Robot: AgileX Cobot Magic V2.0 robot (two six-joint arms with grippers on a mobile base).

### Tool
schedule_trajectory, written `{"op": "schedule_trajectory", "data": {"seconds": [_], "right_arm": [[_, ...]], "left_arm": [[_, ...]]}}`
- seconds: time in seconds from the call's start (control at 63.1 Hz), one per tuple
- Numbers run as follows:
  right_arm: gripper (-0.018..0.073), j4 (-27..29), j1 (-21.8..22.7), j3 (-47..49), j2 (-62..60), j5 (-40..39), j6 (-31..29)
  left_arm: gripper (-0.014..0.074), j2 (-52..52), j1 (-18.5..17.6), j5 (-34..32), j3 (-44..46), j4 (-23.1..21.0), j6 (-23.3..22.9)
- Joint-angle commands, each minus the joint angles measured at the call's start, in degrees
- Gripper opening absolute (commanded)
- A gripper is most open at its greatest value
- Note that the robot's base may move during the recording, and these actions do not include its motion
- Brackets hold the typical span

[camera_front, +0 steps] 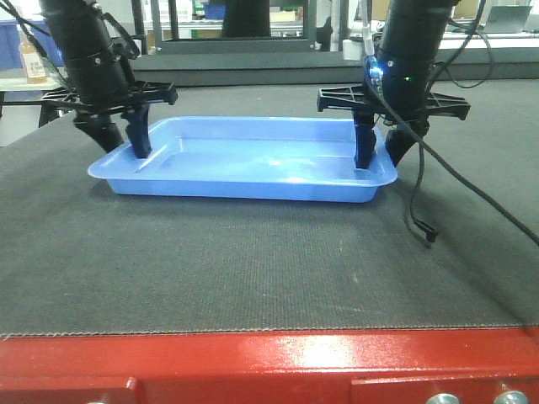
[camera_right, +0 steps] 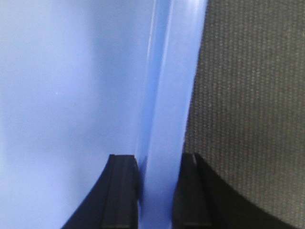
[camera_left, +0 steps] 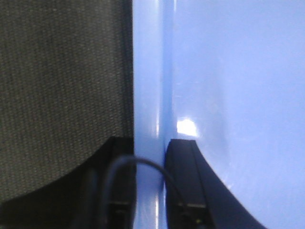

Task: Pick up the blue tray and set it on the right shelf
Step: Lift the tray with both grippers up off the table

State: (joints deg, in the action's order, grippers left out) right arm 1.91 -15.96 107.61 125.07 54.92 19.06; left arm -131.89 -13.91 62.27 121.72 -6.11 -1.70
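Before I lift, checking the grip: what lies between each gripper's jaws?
Only the blue tray rim: left gripper straddles it in the left wrist view, right gripper in the right wrist view.

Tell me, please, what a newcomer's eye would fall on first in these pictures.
The glossy blue tray stands out first, lying in the middle of the dark mat. At its ends, the left gripper and the right gripper each grip the short rim, one finger inside and one outside. The red table frame runs along the near edge.
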Motion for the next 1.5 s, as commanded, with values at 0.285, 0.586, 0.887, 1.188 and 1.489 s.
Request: {"op": "schedule_trajectory", "data": {"seconds": [0.285,0.586,0.887,1.188,1.489], "right_arm": [[0.0025,-1.91,-0.1,1.81,-7.6,1.95,-0.65],[0.0025,-9.99,-2.59,1.62,-18.27,9.45,-1.18],[0.0025,-11.91,-7.45,1.39,-26.26,10.45,-1.18],[0.0023,-10.3,-7.53,-11.93,-31.76,4.32,-1.18],[0.0023,-10.12,-7.53,-29.44,-42.53,-0.74,-1.64]], "left_arm": [[-0.0041,6.18,-0.3,3.79,4.61,1.32,-0.31],[-0.0041,15.92,-0.3,14.43,5.74,3.24,-0.31],[-0.0041,26.77,-0.3,14.04,-3.91,2.83,-0.19],[-0.0041,36.03,-0.64,6.74,-18.08,2.83,-0.19],[-0.0041,44.67,-4.77,1.39,-35.23,2.83,-2.04]]}}
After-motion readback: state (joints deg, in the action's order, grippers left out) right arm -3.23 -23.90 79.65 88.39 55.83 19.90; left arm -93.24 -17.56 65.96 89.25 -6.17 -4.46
